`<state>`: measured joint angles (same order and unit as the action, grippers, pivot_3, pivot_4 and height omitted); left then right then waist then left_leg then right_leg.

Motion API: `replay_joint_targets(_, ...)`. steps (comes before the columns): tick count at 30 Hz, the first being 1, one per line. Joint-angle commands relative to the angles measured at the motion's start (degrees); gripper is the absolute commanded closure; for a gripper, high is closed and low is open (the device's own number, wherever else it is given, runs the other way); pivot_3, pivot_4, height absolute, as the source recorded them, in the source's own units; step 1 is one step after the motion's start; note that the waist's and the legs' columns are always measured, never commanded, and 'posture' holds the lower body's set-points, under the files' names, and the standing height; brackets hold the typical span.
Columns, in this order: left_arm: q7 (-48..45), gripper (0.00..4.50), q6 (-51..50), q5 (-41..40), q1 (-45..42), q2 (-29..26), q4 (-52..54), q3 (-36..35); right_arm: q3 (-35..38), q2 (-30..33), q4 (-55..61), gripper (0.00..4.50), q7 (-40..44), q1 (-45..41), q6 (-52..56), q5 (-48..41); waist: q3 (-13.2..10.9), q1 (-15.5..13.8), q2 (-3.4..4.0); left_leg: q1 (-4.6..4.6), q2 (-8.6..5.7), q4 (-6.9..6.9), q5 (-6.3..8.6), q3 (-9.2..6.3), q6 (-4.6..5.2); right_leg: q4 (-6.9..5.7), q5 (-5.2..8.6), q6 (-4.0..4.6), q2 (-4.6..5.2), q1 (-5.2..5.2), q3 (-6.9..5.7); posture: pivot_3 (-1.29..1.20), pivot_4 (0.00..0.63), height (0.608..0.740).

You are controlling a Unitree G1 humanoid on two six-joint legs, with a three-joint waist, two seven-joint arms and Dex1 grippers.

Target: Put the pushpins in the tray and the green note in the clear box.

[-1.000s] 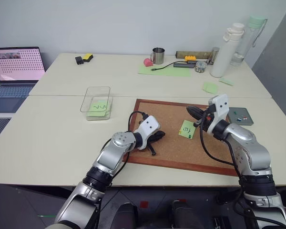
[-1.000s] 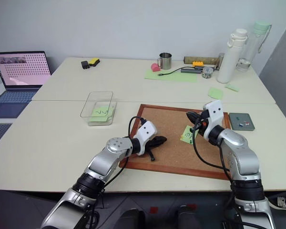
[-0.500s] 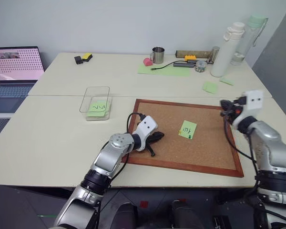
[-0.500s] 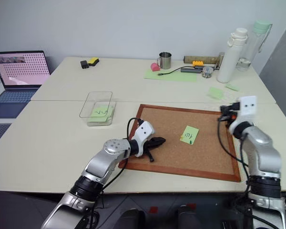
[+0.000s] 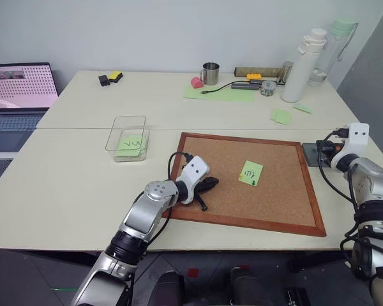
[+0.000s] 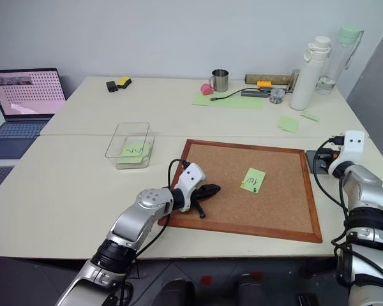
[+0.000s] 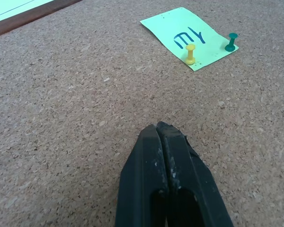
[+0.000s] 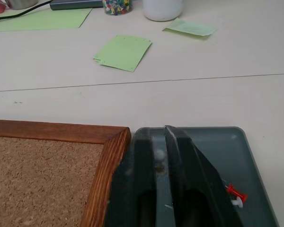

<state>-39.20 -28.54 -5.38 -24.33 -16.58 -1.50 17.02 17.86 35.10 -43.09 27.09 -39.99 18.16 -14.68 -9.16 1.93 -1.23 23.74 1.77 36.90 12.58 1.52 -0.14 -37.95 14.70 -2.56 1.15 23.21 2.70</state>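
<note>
1. Two pins, a yellow pushpin (image 7: 190, 53) and a green pushpin (image 7: 232, 42), fix the green note (image 7: 180, 26) to the cork board (image 7: 71, 109) in the left wrist view. The note probably cannot be moved until both are pulled. Both pins stand upright with their heads clear of the cork, so there looks to be room to pinch them from above. The left pincer (image 7: 157, 130) lies closed on the cork and points towards the note, with bare board between them.

2. Seen from the right wrist, the right pincer (image 8: 165, 142) hangs over the grey tray (image 8: 222, 142), which sits right beside the board's wooden frame (image 8: 106, 156). This pincer is nearly closed. A red pin (image 8: 235, 191) and a white pin (image 8: 236, 203) already lie in the tray. The raised frame and the tray's low rim are the edges to clear here.

3. From the head camera, the clear box (image 5: 129, 137) stands on the surface (image 5: 70, 185), well apart from the board's left side, and already holds one green slip. Bare surface lies all round the box, which looks like an easy approach. The marked note sits right of the board's middle, between the two pincers.
</note>
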Motion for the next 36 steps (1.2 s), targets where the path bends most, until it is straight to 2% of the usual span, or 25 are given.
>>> replay_joint_targets(1, 0.4, 4.5, -2.65, 0.57, 1.89, -1.1, -0.51, 0.13, 0.08, 1.71, -2.59, 3.0, 1.2, -2.22, -4.1, 0.75, 0.0, -0.02, 0.0, 0.01, 0.0, 0.0, 0.0, -0.01, 0.0, 0.01, 0.0, 0.0, 0.0, 0.0, -0.01, 0.0, 0.15, 0.74)
replay_joint_targets(2, 0.46, 4.5, -2.71, 0.58, 2.04, -1.16, -0.34, 0.08, 0.15, 1.73, -2.83, 2.84, 1.58, -2.22, -4.36, 0.59, 0.0, -0.01, 0.0, 0.01, 0.0, 0.0, 0.0, 0.0, 0.0, 0.0, 0.0, 0.0, 0.0, 0.0, 0.0, 0.0, 0.15, 0.74)
replay_joint_targets(7, 0.62, 4.5, -2.89, 0.69, 2.11, -1.21, -0.17, 0.07, 0.11, 1.89, -2.56, 2.84, 2.62, -1.34, -5.68, 0.49, 0.0, 0.04, 0.0, 0.0, 0.01, 0.0, 0.0, 0.01, 0.0, 0.0, 0.0, 0.0, 0.0, 0.0, 0.01, 0.0, 0.15, 0.74)
replay_joint_targets(10, 0.53, 4.5, -2.76, 0.73, 1.87, -1.25, -0.37, 0.06, -0.15, 1.63, 2.5, 2.84, 4.84, 1.27, -5.45, -0.44, 0.0, 0.02, 0.0, 0.0, 0.0, 0.0, 0.0, 0.0, 0.0, 0.0, 0.0, 0.0, 0.0, 0.0, 0.01, 0.0, 0.15, 0.74)
replay_joint_targets(12, 0.42, 4.5, -2.59, 0.76, 1.57, -1.26, -0.77, 0.05, -0.9, 1.11, 9.71, 2.84, 8.43, 4.77, -3.21, -2.32, 0.0, -0.07, 0.01, 0.01, 0.01, 0.0, 0.0, -0.03, 0.0, 0.0, 0.0, 0.0, 0.0, 0.0, -0.02, 0.0, 0.15, 0.74)
replay_joint_targets(16, -0.07, 4.5, -2.36, 0.78, 1.16, -1.5, -1.43, 0.08, -4.61, -0.44, 35.67, 2.84, 16.63, 18.56, 3.76, -9.76, 0.03, -0.1, 0.06, 0.02, 0.02, -0.01, 0.0, -0.08, 0.0, -0.03, 0.0, -0.01, -0.01, -0.01, -0.05, 0.0, 0.15, 0.74)
replay_joint_targets(19, -0.3, 4.5, -2.1, 0.75, 0.91, -1.61, -1.87, 0.08, -8.02, -2.07, 50.03, 2.84, 17.0, 26.57, 7.94, -12.97, 0.07, -0.06, 0.15, 0.0, 0.08, 0.01, 0.01, -0.15, 0.0, -0.03, 0.01, -0.01, -0.06, -0.03, -0.07, 0.0, 0.15, 0.74)
replay_joint_targets(21, -0.31, 4.5, -2.03, 0.75, 0.78, -1.53, -2.0, 0.21, -11.31, -2.9, 55.24, 2.84, 15.8, 30.24, 8.22, -11.26, 0.08, 0.01, 0.15, -0.01, 0.07, 0.01, 0.0, -0.2, -0.01, -0.05, 0.07, -0.12, -0.05, -0.03, -0.1, 0.0, 0.15, 0.74)
replay_joint_targets(28, -1.08, 4.5, -1.48, 0.86, -0.05, -1.53, -2.7, 0.83, -18.55, -6.74, 54.95, 2.84, 10.15, 31.59, 5.76, -3.63, 0.13, -0.22, 0.06, -0.03, 0.02, 0.1, 0.0, -0.16, -0.01, -0.02, 0.13, -0.23, 0.0, -0.03, -0.01, 0.0, 0.15, 0.74)
replay_joint_targets(36, -1.57, 4.5, -1.2, 1.05, -0.45, -1.71, -2.92, 0.83, -19.05, -8.81, 50.43, 2.84, 8.74, 29.79, 3.98, -1.29, 0.13, -0.3, 0.05, -0.01, 0.02, 0.08, 0.0, -0.11, -0.01, -0.01, 0.1, -0.15, 0.0, -0.02, -0.06, 0.0, 0.15, 0.74)
